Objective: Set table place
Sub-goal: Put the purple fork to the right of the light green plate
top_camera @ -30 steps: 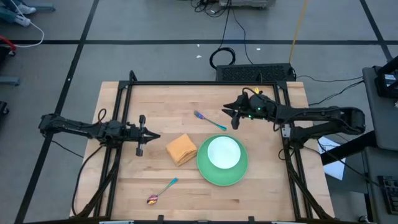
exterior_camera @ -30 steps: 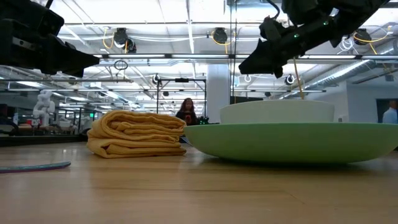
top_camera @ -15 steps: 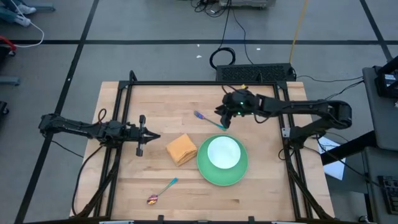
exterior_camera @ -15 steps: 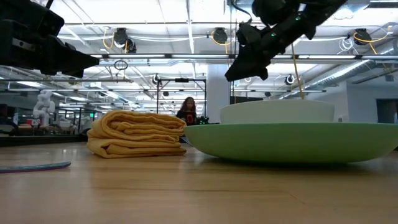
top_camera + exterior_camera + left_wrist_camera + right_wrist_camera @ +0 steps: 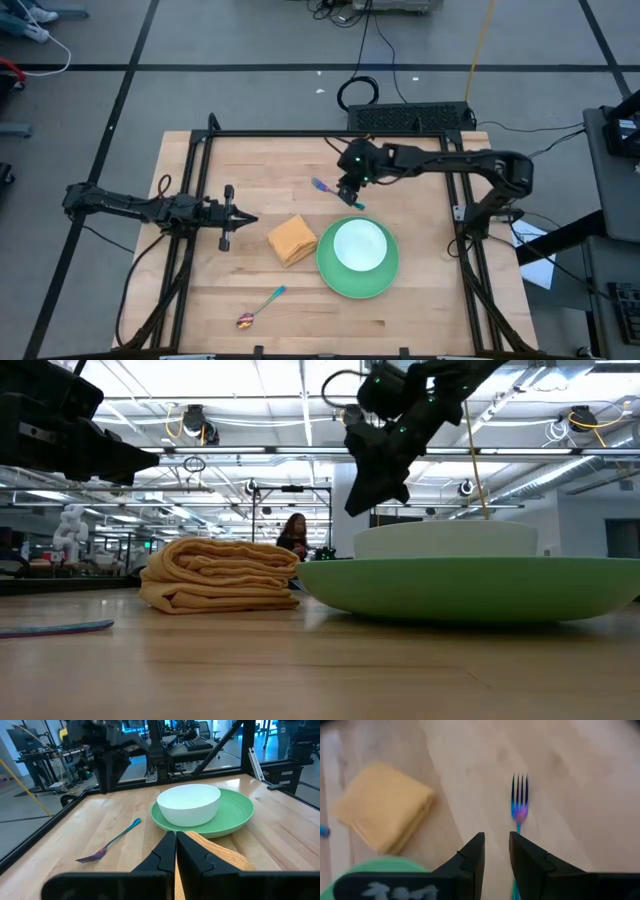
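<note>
At the near edge of the table, the spoon is seen lying alone, its reddish bowl toward the front and its teal handle angled toward the middle, well apart from everything else. Farther in, the large green plate is set right of centre with the white bowl resting inside it, and the folded orange napkin is placed just beside the plate's left rim; in the low view the napkin and the plate appear to touch or nearly touch, and which cannot be told. The left gripper is held well above the wood at the left side, to the left of the napkin and apart from it, its fingers pressed together with nothing between them. Beyond the plate, the blue-handled fork is laid flat on the bare wood, tines toward the left rear. The right gripper is poised directly above the fork's handle, raised off the table in the low view; its fingers are spread a little apart, and the fork is seen beyond them, not gripped.
</note>
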`<action>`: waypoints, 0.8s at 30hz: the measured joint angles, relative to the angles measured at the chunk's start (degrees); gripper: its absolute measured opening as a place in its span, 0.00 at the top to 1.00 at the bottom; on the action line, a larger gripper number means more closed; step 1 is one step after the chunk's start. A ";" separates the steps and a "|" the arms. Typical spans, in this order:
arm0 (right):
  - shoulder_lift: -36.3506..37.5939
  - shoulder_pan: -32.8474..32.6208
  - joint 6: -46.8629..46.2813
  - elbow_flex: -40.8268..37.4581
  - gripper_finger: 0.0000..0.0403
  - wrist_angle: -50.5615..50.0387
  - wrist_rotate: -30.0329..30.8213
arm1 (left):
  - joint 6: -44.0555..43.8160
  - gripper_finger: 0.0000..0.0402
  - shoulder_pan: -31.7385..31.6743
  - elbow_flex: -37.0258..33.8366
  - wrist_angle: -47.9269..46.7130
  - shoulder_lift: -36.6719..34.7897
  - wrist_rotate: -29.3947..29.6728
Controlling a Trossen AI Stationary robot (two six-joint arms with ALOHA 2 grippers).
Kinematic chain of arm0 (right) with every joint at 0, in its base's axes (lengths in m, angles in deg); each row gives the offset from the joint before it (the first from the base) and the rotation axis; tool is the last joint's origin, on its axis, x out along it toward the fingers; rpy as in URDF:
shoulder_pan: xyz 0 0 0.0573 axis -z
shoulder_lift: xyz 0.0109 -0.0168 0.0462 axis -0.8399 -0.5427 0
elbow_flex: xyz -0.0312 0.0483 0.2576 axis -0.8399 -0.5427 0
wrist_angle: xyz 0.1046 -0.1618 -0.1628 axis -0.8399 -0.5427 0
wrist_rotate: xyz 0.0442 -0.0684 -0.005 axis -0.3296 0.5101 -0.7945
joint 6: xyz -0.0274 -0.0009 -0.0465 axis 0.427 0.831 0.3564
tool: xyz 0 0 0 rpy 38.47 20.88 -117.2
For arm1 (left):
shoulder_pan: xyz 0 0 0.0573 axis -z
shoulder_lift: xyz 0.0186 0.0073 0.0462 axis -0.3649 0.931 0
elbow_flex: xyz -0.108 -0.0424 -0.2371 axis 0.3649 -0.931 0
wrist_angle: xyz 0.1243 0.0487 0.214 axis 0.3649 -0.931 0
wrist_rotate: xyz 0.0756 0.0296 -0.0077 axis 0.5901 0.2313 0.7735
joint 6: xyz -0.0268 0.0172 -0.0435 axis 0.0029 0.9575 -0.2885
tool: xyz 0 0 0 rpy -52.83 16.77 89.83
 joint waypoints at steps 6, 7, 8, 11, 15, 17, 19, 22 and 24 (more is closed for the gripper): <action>-5.08 0.78 0.38 3.73 0.73 -4.47 -0.30 | -0.12 0.95 -0.02 0.00 -0.43 -0.01 0.00; -5.78 0.79 0.41 4.26 0.70 -4.37 -0.30 | -0.15 0.95 -0.01 0.00 -0.43 0.00 0.00; -6.45 0.87 0.37 4.64 0.68 -4.17 -0.30 | -0.15 0.95 0.00 0.00 -0.43 -0.02 0.00; -8.10 1.13 -0.08 5.85 0.60 -4.08 -0.32 | -0.15 0.95 -0.02 0.00 -0.48 0.00 0.00; -10.02 1.22 -0.10 7.50 0.54 -4.75 -0.32 | -0.15 0.95 0.00 0.00 -0.83 -0.01 0.00; -10.94 1.20 0.01 8.46 0.53 -5.70 -0.34 | -0.15 0.95 -0.01 0.00 -0.82 -0.02 0.00; -11.67 1.17 0.20 9.62 0.53 -7.40 -0.34 | -0.15 0.95 0.00 0.00 -0.83 0.00 0.00; -11.61 1.17 0.22 10.08 0.53 -7.71 -0.34 | -0.17 0.95 0.00 0.00 -0.87 0.00 0.00; -11.58 1.17 0.12 10.16 0.53 -7.61 -0.34 | -0.15 0.95 -0.01 0.00 -0.99 -0.02 0.00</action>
